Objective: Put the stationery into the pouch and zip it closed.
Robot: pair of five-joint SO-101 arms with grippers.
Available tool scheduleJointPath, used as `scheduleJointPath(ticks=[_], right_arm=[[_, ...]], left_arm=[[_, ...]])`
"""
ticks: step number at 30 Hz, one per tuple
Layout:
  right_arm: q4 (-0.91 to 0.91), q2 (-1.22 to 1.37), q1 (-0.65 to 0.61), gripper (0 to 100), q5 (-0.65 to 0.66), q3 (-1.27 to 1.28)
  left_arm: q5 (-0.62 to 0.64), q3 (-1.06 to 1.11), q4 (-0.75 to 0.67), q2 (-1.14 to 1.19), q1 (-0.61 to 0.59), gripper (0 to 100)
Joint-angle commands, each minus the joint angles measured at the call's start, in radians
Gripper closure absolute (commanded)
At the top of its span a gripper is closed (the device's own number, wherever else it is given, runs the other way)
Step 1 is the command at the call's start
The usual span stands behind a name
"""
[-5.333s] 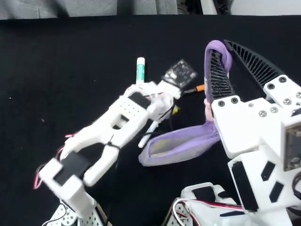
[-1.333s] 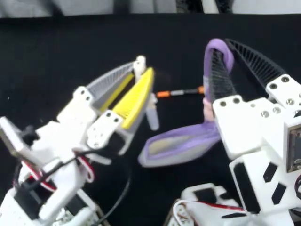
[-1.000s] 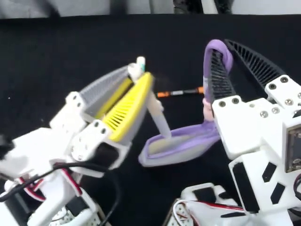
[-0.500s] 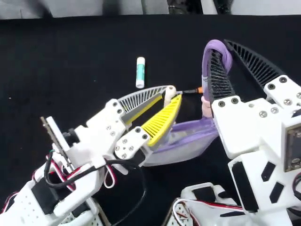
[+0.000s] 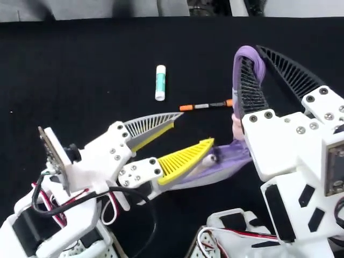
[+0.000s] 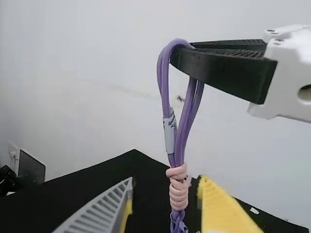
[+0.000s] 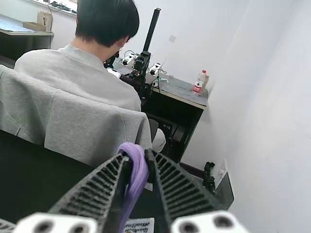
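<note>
The purple pouch (image 5: 230, 156) lies on the black counter (image 5: 80, 70), its strap (image 6: 176, 121) pinched and lifted by the right gripper (image 5: 250, 52). The left gripper (image 5: 196, 128) hangs spread, one yellow finger across the pouch. Beyond the pouch lie an orange pen (image 5: 207, 106) and a glue stick (image 5: 160, 82).

You have two grippers to reckon with: the left gripper (image 5: 195, 128), with one grey finger and one yellow, and the right gripper (image 7: 138, 160), with two black fingers. You have one purple pouch (image 5: 228, 157) and one purple strap (image 6: 177, 111) on it. Loose on the one black table (image 5: 80, 80) you can count two pieces of stationery: one white glue stick (image 5: 160, 82) and one pen (image 5: 207, 106) with orange ends. One more small white item (image 5: 211, 159) shows at the pouch mouth, making three pieces in all.
</note>
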Motion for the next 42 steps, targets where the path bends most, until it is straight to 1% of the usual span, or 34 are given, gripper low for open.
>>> scheduleJointPath(ticks=[1,4,7,9,13,15,18,20,22,25,29,32,34,37,42], right_arm=[[-0.002,0.012,-0.009,98.6,0.006,-0.024],[-0.002,0.012,-0.009,98.6,0.006,-0.024],[-0.002,0.012,-0.011,98.6,0.006,-0.024],[-0.002,0.012,-0.011,98.6,0.006,-0.024],[-0.003,0.012,-0.008,98.6,-0.005,-0.033],[-0.02,0.005,0.008,98.7,-0.044,-0.03],[-0.029,0.01,0.112,98.7,-0.063,-0.027],[-0.031,0.01,0.153,98.7,-0.061,-0.033],[-0.038,0.004,0.163,98.7,-0.034,-0.028],[-0.035,0.004,0.169,98.7,0.006,-0.024],[-0.025,0.007,0.17,98.7,0.06,-0.024],[-0.008,0.012,0.17,98.7,0.138,-0.022],[-0.006,0.012,0.17,98.7,0.149,-0.022],[-0.008,0.012,0.233,98.7,0.152,-0.022],[-0.028,0.012,0.351,98.7,0.147,-0.022]], left_arm=[[0.003,-0.11,0.006,0.018,-0.085,78],[0.006,-0.199,0.012,0.098,-0.251,78],[0.011,-0.291,0.014,0.259,-0.418,78],[0.012,-0.352,0.031,0.385,-0.504,78],[0.012,-0.464,0.103,0.614,-0.599,78],[0.012,-0.496,0.123,0.703,-0.653,78],[0.012,-0.503,0.117,0.812,-0.716,78],[0.012,-0.503,0.115,0.881,-0.743,78],[0.011,-0.512,0.112,0.959,-0.743,78],[0.011,-0.512,0.06,1.066,-0.74,78],[0.003,-0.513,-0.012,1.218,-0.708,78],[0.003,-0.559,0.003,1.313,-0.657,78],[0.003,-0.619,0.029,1.367,-0.625,78],[0.0,-0.71,0.057,1.436,-0.578,78],[-0.127,-0.794,0.061,1.573,-0.507,78]])
